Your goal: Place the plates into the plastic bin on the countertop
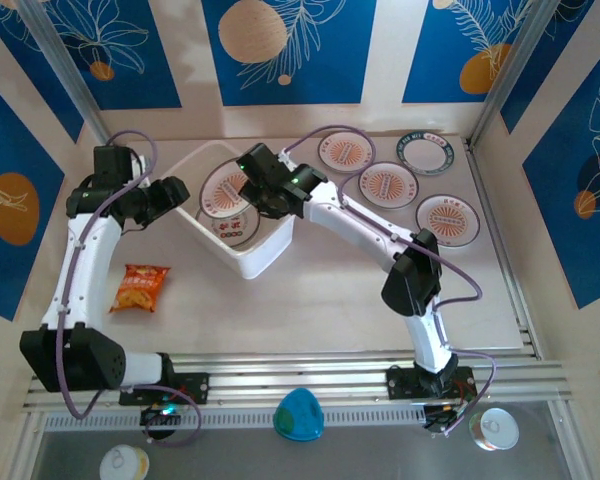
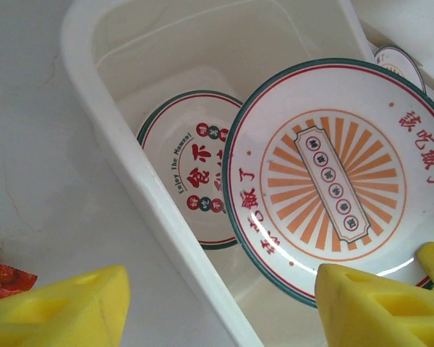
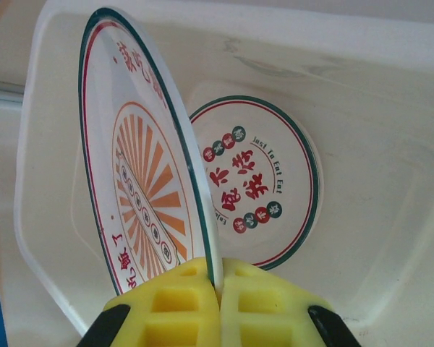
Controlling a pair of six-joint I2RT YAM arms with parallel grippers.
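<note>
Close at the right gripper [image 3: 217,278], reckon on a stiff, glazed sunburst plate [image 3: 141,166]: light, slippery, likely to chip if dropped, best pinched by the rim. Pinched tight on exactly that rim, holding it on edge above the plastic bin [image 3: 390,144], over 1 lettered plate [image 3: 260,181] lying flat on the floor. Beside the bin's left wall, find the left gripper [image 1: 175,195] about half spread, empty, held higher than that wall. Farther back and right, count 4 plates [image 1: 388,185] resting apart on the countertop [image 1: 310,290].
</note>
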